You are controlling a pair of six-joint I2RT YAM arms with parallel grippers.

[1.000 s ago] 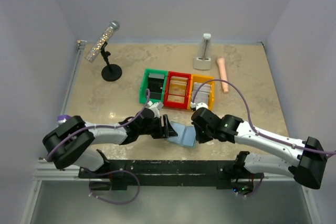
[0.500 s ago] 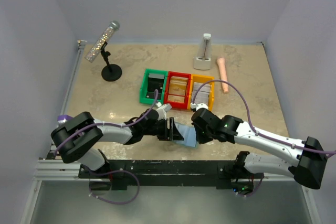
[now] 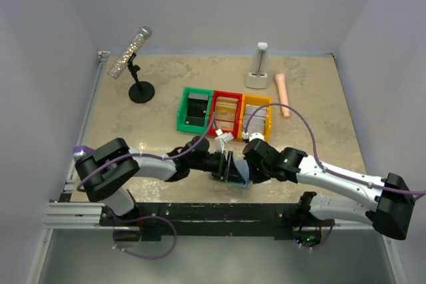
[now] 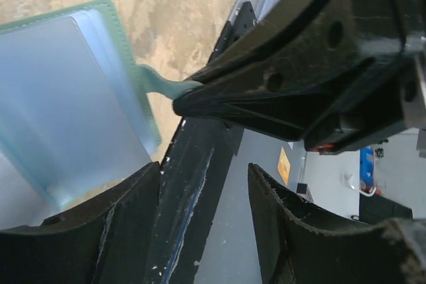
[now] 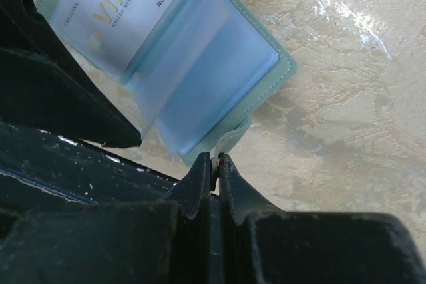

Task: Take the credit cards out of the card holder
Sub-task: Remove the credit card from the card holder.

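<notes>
At near edge of surface (image 5: 346, 98): right tool (image 5: 214, 164) clamped on open card holder (image 5: 200, 58) edge; left tool (image 4: 203, 181) apart, beside it; VIP credit card (image 5: 120, 4) in pocket.

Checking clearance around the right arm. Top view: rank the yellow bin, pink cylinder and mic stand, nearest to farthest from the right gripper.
From the right gripper, its fingers shut on the card holder tab, top view:
1. Yellow bin, just beyond it, mid-table.
2. Pink cylinder, farther back, to the right.
3. Mic stand, far back left.
</notes>
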